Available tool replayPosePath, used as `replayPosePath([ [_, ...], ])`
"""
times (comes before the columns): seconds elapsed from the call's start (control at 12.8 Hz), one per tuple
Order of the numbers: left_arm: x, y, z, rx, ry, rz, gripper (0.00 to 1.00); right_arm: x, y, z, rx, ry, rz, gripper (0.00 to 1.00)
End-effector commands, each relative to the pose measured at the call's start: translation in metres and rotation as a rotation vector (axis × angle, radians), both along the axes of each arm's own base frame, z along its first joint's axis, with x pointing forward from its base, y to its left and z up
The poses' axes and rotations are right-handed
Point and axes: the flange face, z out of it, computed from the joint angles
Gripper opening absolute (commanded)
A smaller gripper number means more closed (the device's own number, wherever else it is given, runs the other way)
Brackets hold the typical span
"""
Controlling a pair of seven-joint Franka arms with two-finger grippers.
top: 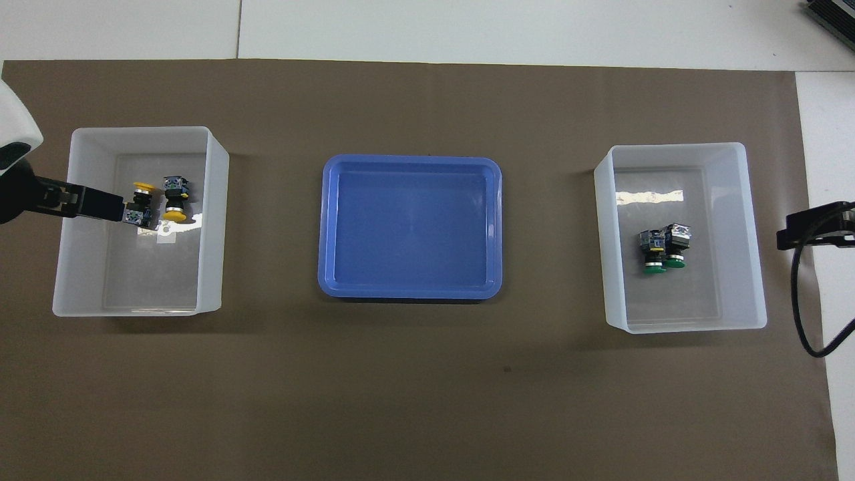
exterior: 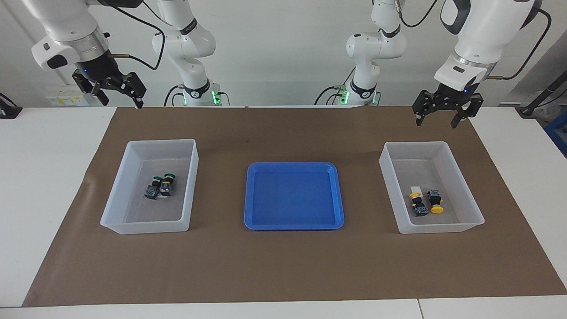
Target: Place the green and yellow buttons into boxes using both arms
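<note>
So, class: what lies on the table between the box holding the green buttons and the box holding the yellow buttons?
Only the blue tray, empty, on the brown mat; both views show it.

White wall (exterior: 283,44), white table (exterior: 44,177)

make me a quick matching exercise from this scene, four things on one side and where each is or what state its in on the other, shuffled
Things:
1. green buttons
2. yellow buttons
3. blue tray
4. left hand

Places or states:
A. in the box toward the left arm's end of the table
B. open, raised, holding nothing
C. on the brown mat, between the two boxes
D. in the box toward the right arm's end of the table

Pairs: 1-D, 2-A, 3-C, 4-B
</note>
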Motion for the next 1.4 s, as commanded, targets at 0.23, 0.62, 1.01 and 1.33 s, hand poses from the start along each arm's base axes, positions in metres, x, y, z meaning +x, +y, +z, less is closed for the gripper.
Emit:
replayPosePath([
  [0.23,-0.0088,0.0016,0.0011,-0.008,-0.004,-0.003,1.00,-0.0046,-0.0007,0.0002,-0.006,-0.008,-0.009,1.00],
  [0.62,-0.0088,0.0016,0.0011,-0.008,-0.004,-0.003,1.00,-0.0048,0.0007,-0.0002,-0.008,-0.008,-0.006,1.00],
  [1.01,-0.0088,0.0016,0.0011,-0.008,-0.004,-0.003,1.00,-0.0058,0.0021,-0.0029,-0.009,-0.002,-0.003,1.00],
  [1.33,-0.0085,0.0032,0.0013,-0.008,-0.005,0.000,1.00,-0.0033,0.0027,-0.0048,-0.011,-0.020,0.001,1.00],
])
